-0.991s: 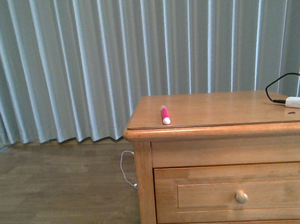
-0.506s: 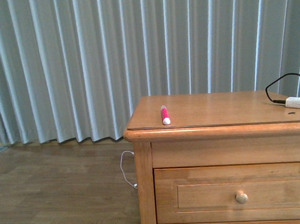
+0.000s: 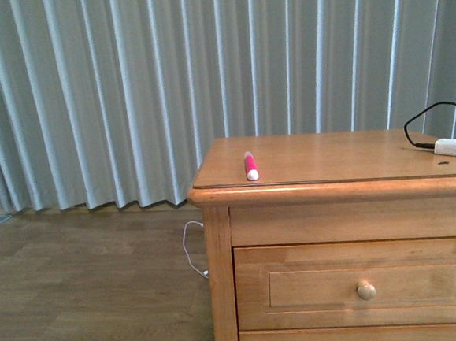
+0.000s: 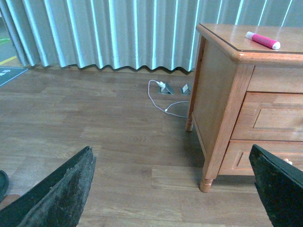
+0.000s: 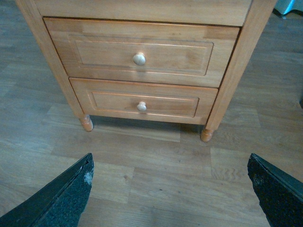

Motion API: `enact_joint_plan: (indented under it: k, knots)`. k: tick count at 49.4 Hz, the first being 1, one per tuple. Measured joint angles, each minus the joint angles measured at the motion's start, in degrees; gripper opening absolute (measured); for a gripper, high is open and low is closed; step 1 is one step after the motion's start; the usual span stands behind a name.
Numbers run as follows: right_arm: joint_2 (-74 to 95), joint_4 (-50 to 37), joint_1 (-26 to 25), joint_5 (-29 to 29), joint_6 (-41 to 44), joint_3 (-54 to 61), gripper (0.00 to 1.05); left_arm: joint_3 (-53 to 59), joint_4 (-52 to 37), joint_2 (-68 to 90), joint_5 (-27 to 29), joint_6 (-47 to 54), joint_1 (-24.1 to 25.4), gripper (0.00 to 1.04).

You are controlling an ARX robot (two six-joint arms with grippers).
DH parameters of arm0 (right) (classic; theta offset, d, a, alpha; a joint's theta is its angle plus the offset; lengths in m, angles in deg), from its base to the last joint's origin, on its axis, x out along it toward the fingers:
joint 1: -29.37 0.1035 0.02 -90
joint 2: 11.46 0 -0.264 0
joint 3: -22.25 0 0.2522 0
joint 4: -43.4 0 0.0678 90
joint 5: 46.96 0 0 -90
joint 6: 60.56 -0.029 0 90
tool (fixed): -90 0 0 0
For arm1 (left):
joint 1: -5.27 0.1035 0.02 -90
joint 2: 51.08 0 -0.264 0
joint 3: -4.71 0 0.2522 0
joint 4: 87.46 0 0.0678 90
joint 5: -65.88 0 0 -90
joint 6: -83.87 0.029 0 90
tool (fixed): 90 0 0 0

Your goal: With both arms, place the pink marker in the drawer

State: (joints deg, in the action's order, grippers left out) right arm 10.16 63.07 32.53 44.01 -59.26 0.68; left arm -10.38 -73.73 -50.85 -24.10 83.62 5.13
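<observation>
The pink marker (image 3: pixel 251 167) lies on top of the wooden cabinet near its front left corner, white cap toward the front; it also shows in the left wrist view (image 4: pixel 263 40). The top drawer (image 3: pixel 363 284) is shut, with its round knob (image 3: pixel 366 290); it also shows in the right wrist view (image 5: pixel 140 53). My left gripper (image 4: pixel 173 189) is open and empty, low over the floor left of the cabinet. My right gripper (image 5: pixel 170 189) is open and empty, over the floor in front of the drawers. Neither arm shows in the front view.
A white adapter (image 3: pixel 454 147) with a black cable lies at the cabinet top's right end. A lower drawer (image 5: pixel 143 102) sits under the top one. A white cord (image 4: pixel 163 98) lies on the wood floor by the cabinet's left side. Grey curtains (image 3: pixel 127 91) hang behind.
The front view has shifted slightly: the cabinet and marker now sit a little higher in the picture. Nothing on the cabinet has moved.
</observation>
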Motion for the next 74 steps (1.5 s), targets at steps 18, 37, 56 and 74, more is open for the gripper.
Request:
enact_joint_plan:
  k: [18,37,56,74]
  knots:
    - [49.6,-29.4,14.7,-9.6,-0.7,-17.4,0.96,0.0,0.0,0.0,0.0,0.0,0.0,0.98]
    - [87.4,-43.7,17.6,-15.9,-3.8,-38.6,0.96,0.0,0.0,0.0,0.0,0.0,0.0,0.99]
    - [102.1,-44.8,15.1,-17.6,-5.9,-52.7,0.96,0.0,0.0,0.0,0.0,0.0,0.0,0.98]
    - [108.6,-44.2,10.7,-16.3,-4.9,-58.9,0.96,0.0,0.0,0.0,0.0,0.0,0.0,0.99]
